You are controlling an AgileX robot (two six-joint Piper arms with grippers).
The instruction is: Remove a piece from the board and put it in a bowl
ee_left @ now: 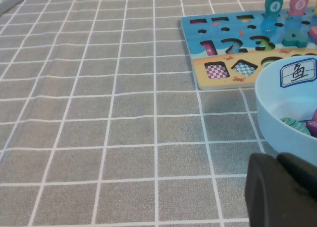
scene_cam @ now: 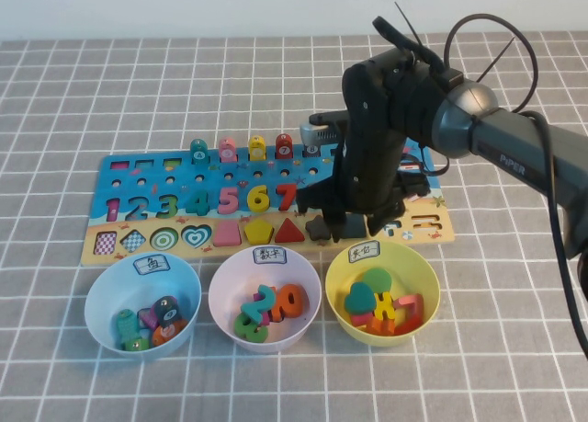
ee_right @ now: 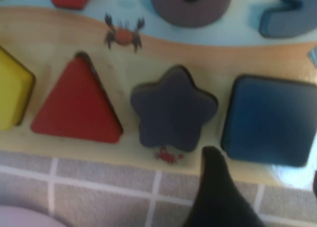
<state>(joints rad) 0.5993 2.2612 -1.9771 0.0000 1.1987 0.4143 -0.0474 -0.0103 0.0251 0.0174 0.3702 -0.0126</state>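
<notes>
The board (scene_cam: pixel 108 170) lies across the middle of the table, with numbers, pegs and shape pieces on it. My right gripper (scene_cam: pixel 355 225) hangs low over its tan strip, just right of the dark star (scene_cam: pixel 319 227). In the right wrist view the slate-grey square piece (ee_right: pixel 270 119) sits in its slot beside the star (ee_right: pixel 172 110). The right gripper (ee_right: pixel 265 183) is open, one finger (ee_right: pixel 214 187) near the piece's front corner and the other at the picture's edge. The yellow-green bowl (scene_cam: pixel 336 291) stands right in front, holding several pieces. My left gripper (ee_left: pixel 277 160) rests shut beside the blue bowl (ee_left: pixel 270 101).
A light blue bowl (scene_cam: pixel 93 304) and a pale pink bowl (scene_cam: pixel 217 304) stand in a row left of the yellow-green one, each with several pieces inside. A red triangle (ee_right: pixel 77 104) and a yellow pentagon (ee_right: pixel 12 91) sit in the strip beside the star. Checked cloth covers the table.
</notes>
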